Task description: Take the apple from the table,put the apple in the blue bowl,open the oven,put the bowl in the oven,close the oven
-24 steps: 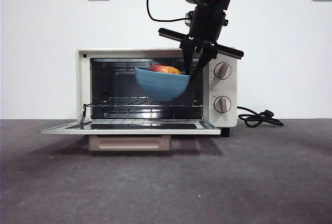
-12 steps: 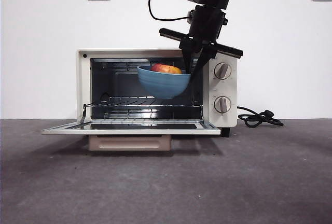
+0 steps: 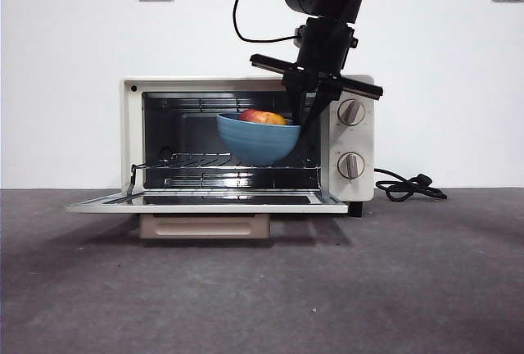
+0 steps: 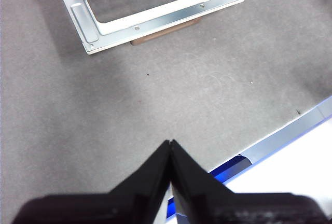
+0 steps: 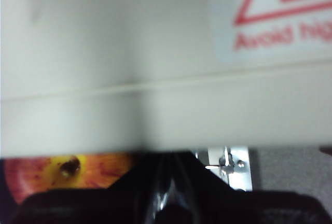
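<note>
One load is in hand: the blue bowl (image 3: 257, 138) with the apple (image 3: 263, 117) resting inside it, held in the mouth of the oven (image 3: 248, 142) above the wire rack (image 3: 225, 163) and not yet set down. The oven door (image 3: 205, 200) lies fully open, flat toward the viewer, above the worktop (image 3: 262, 288). The bowl appears rigid and smooth-walled, judged moderately light even with the fruit, but it is carried by one side only, so the weight hangs off the grip and it sits slightly tilted; a smooth rim pinched this way could slip or rotate. The apple is loose and round, lying toward the 12 o'clock part of the bowl's opening, and could roll if the tilt grows. The rim is the only practical place to hold; the curved wall offers no purchase. The right end effector (image 3: 311, 112) comes down from 12 o'clock, its jaws closed onto the bowl's rim at the 3 o'clock side, close to the oven's control panel with its two knobs (image 3: 351, 112). The right wrist view confirms this: the apple (image 5: 62, 172) lies directly beside the pinched jaws, with the oven's cream top filling the rest. The left end effector (image 4: 170, 154) waits well clear over bare worktop, jaws pressed together and holding nothing, the open door (image 4: 155, 6) in view beyond it.
</note>
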`<state>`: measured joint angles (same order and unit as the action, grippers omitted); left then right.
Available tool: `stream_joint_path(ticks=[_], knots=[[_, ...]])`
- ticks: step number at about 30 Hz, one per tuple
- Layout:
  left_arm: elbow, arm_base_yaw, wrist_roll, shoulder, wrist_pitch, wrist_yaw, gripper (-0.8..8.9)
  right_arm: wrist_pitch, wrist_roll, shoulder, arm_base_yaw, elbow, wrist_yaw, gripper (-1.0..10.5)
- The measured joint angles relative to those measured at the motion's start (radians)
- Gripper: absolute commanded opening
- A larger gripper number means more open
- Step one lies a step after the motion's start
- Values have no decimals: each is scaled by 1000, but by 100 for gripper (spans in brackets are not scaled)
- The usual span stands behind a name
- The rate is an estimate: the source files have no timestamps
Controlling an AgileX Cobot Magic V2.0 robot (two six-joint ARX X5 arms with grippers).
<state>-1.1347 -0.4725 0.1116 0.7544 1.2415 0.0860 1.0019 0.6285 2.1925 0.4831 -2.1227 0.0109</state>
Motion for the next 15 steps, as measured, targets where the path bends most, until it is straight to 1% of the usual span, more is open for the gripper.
stream_joint_path(ticks=[5, 7, 8, 9, 15], knots=[[0, 0, 0, 0, 0, 0, -5, 0, 0, 0, 0, 0, -3, 23], [0, 0, 0, 0, 0, 0, -5, -2, 0, 0, 0, 0, -3, 162], [0, 0, 0, 0, 0, 0, -5, -4, 0, 0, 0, 0, -3, 218], [0, 0, 0, 0, 0, 0, -5, -5, 0, 0, 0, 0, -5, 247], [0, 0, 0, 0, 0, 0, -5, -5, -2, 0, 0, -2, -29, 250]])
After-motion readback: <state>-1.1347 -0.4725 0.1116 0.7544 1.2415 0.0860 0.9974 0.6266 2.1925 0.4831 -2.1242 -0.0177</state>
